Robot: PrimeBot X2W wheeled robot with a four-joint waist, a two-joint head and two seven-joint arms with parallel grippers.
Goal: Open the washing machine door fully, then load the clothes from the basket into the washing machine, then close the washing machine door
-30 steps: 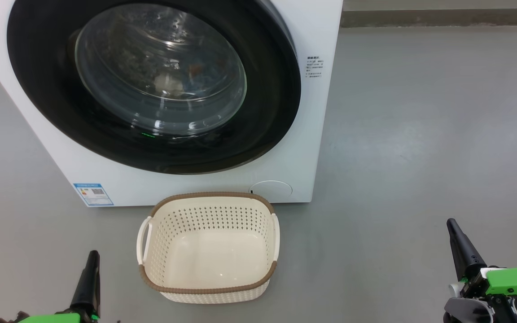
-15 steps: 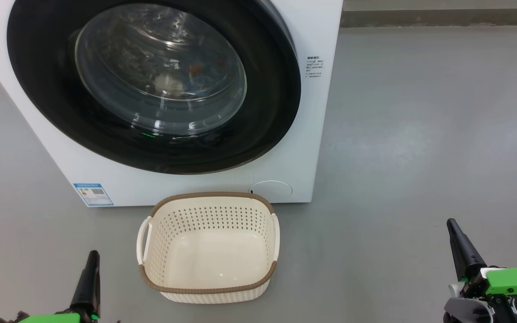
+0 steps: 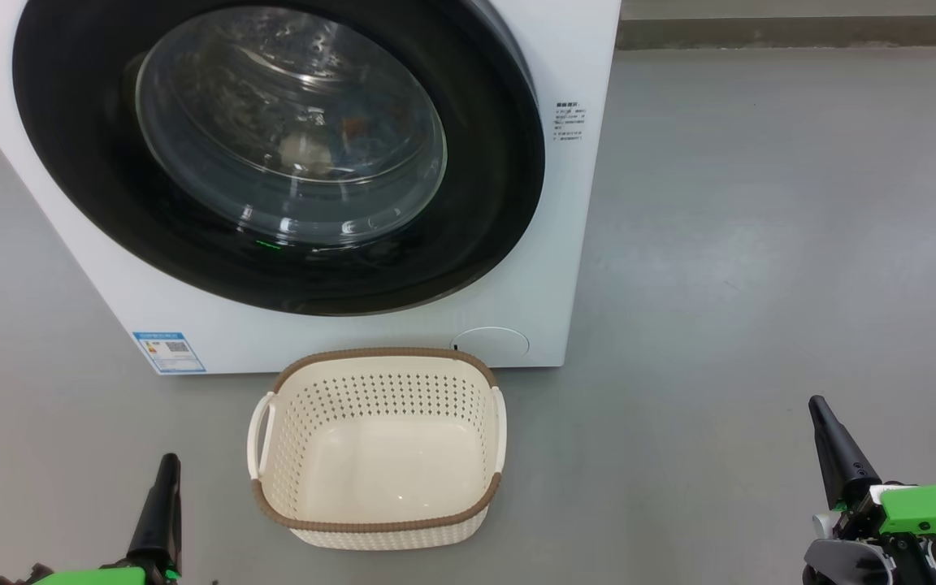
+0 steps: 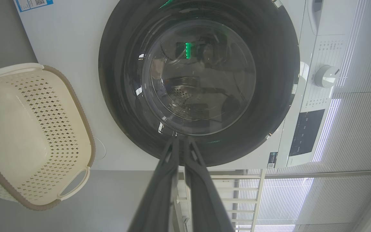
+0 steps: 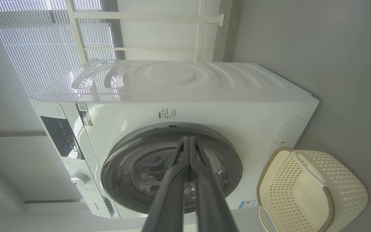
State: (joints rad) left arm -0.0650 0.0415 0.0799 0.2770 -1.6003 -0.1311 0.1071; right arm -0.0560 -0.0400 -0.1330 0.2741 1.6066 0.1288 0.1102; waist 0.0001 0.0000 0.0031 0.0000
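The white washing machine (image 3: 553,244) stands in front of me with its round black door (image 3: 70,171) shut flat against the front. Through the glass bowl, cream and orange-brown clothes (image 3: 305,150) lie in the drum. The cream basket (image 3: 379,355) sits on the floor just below the door and holds nothing. My left gripper (image 3: 167,465) is shut at the lower left, apart from the basket. At the lower right, my right gripper (image 3: 817,405) is also shut, well off to the machine's side. In the wrist views each pair of fingers (image 4: 169,167) (image 5: 172,180) meets at the tips, pointing at the door (image 4: 121,96) (image 5: 233,164).
Grey floor stretches wide to the right of the machine, up to a wall base (image 3: 801,32). A blue label (image 3: 169,351) and a round flap (image 3: 490,343) sit low on the machine's front. The control panel with a knob (image 4: 325,75) lies above the door.
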